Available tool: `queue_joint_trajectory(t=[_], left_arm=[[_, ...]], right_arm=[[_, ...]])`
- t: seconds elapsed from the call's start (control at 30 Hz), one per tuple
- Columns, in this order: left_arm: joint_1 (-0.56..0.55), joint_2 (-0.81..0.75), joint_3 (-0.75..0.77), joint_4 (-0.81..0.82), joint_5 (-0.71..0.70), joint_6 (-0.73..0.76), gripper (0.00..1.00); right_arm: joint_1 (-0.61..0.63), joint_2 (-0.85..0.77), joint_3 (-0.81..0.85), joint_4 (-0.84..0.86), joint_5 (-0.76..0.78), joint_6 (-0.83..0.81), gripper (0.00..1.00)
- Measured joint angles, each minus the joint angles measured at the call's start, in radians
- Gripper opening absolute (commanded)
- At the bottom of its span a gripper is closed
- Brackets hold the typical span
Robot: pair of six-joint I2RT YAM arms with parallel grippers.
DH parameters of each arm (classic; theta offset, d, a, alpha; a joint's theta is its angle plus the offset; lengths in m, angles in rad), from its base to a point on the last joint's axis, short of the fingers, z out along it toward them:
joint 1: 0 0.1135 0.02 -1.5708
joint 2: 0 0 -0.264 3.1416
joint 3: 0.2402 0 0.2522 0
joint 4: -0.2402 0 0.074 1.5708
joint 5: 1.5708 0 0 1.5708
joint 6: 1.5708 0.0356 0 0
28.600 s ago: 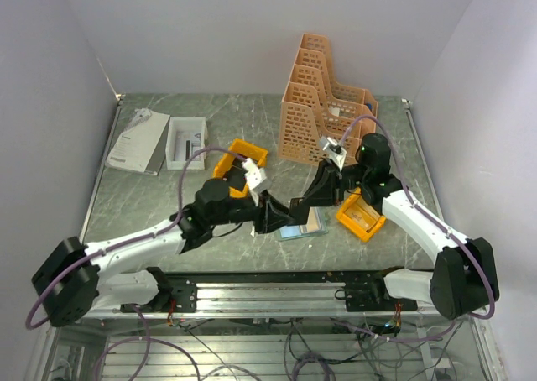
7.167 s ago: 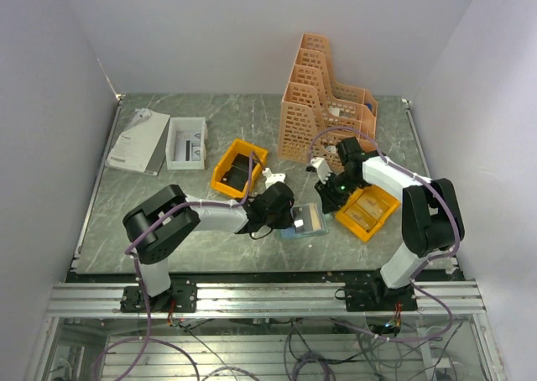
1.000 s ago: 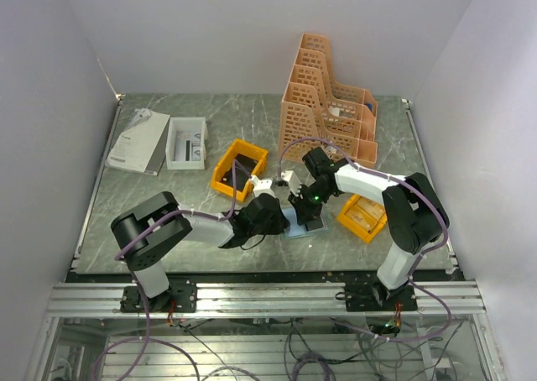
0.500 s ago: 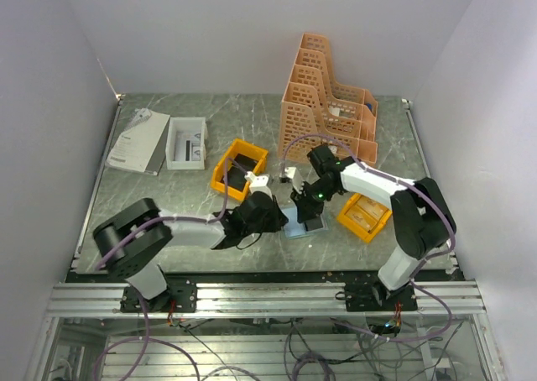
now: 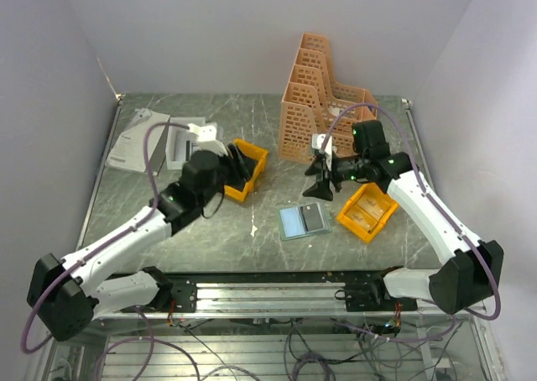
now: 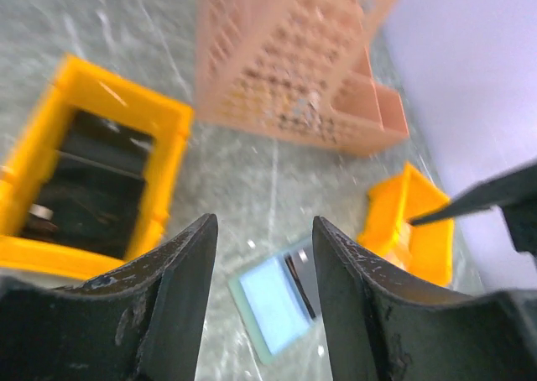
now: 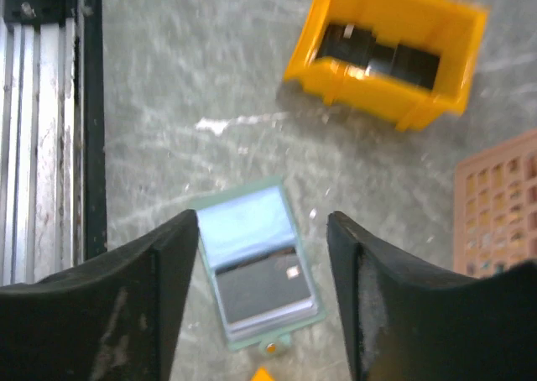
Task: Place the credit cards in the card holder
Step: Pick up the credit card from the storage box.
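The card holder (image 5: 303, 221) lies open and flat on the table, grey-green with a bluish inside. In the right wrist view the card holder (image 7: 256, 263) has a dark card (image 7: 256, 290) with a small pale chip tucked in its nearer half. Tan credit cards (image 5: 366, 214) lie in the orange bin at right. My left gripper (image 5: 237, 163) hangs open and empty over the left orange bin, well up-left of the holder. My right gripper (image 5: 319, 180) is open and empty, above and just behind the holder. The card holder (image 6: 281, 301) shows between the open left fingers.
A left orange bin (image 5: 239, 169) holds dark items. A tall orange file rack (image 5: 323, 104) stands at the back. The right orange bin (image 5: 352, 221) sits beside the holder. A white box (image 5: 185, 143) and papers (image 5: 138, 141) lie far left. The metal rail (image 5: 277, 293) runs along the near edge.
Both grippers have opened and pulled away from the card holder. The left arm swung back-left over the orange bin, and the right arm drew back to the right.
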Motion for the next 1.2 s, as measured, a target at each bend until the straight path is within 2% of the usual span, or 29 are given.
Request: queue_joint_trajectory(t=[0.23, 0.37, 0.47, 0.6, 0.8, 1.03, 1.2], left_arm=[[0.319, 0.027, 0.270, -0.279, 0.138, 0.108, 0.62], [0.472, 0.097, 0.359, -0.383, 0.211, 0.177, 0.61], [0.589, 0.223, 0.422, -0.427, 0.266, 0.217, 0.58], [0.688, 0.421, 0.508, -0.474, 0.283, 0.233, 0.57], [0.700, 0.607, 0.631, -0.532, 0.157, 0.274, 0.53], [0.621, 0.797, 0.823, -0.553, -0.040, 0.341, 0.49], [0.582, 0.907, 0.850, -0.571, -0.088, 0.371, 0.51]], right_arm=[[0.000, 0.049, 0.193, -0.024, -0.171, -0.039, 0.69], [0.000, 0.085, 0.180, -0.049, -0.213, -0.068, 0.69], [-0.008, 0.097, 0.146, -0.049, -0.235, -0.070, 0.69], [-0.027, 0.126, 0.109, -0.043, -0.248, -0.075, 0.68], [-0.034, 0.175, 0.071, -0.048, -0.254, -0.099, 0.68], [-0.040, 0.176, 0.054, -0.044, -0.242, -0.097, 0.68], [-0.049, 0.195, 0.054, -0.045, -0.239, -0.098, 0.68]])
